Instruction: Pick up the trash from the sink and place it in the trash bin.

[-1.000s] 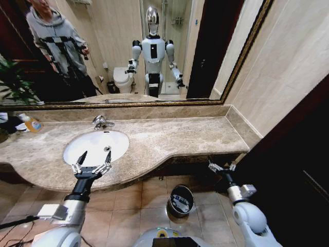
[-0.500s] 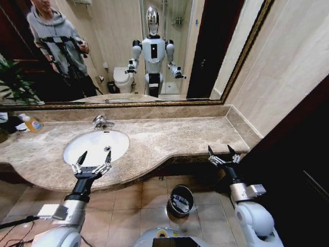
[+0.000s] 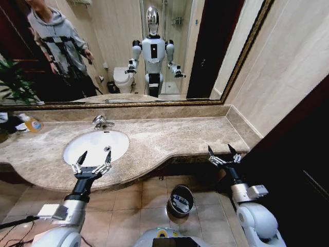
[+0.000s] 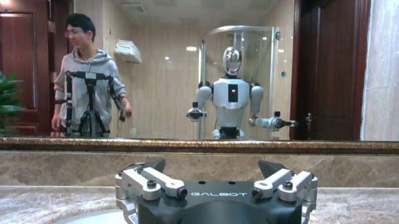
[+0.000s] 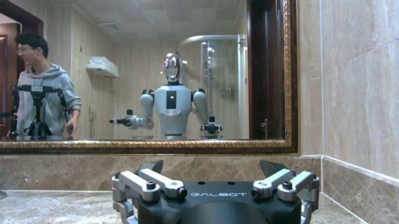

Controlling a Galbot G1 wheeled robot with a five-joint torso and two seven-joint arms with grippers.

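Observation:
The white oval sink point(image 3: 90, 144) is set in the beige marble countertop, with a chrome faucet point(image 3: 101, 122) behind it. The trash is out of view; I make out just the drain point(image 3: 107, 148) in the basin. My left gripper point(image 3: 91, 163) hovers open over the basin's near rim, nothing between its fingers point(image 4: 146, 179). My right gripper point(image 3: 222, 154) stands open and empty at the counter's right front edge, its fingers point(image 5: 287, 183) spread wide. On the floor between the arms stands the small black trash bin point(image 3: 181, 199) with its silver rim, something pale inside.
A white-capped bottle of orange soap stands at the counter's far left by a plant. A large mirror point(image 3: 128, 51) runs along the wall behind. The right wall and a dark door panel point(image 3: 288, 170) close in beside my right arm.
My right gripper has risen further above counter height. The left gripper has stayed put over the sink's rim.

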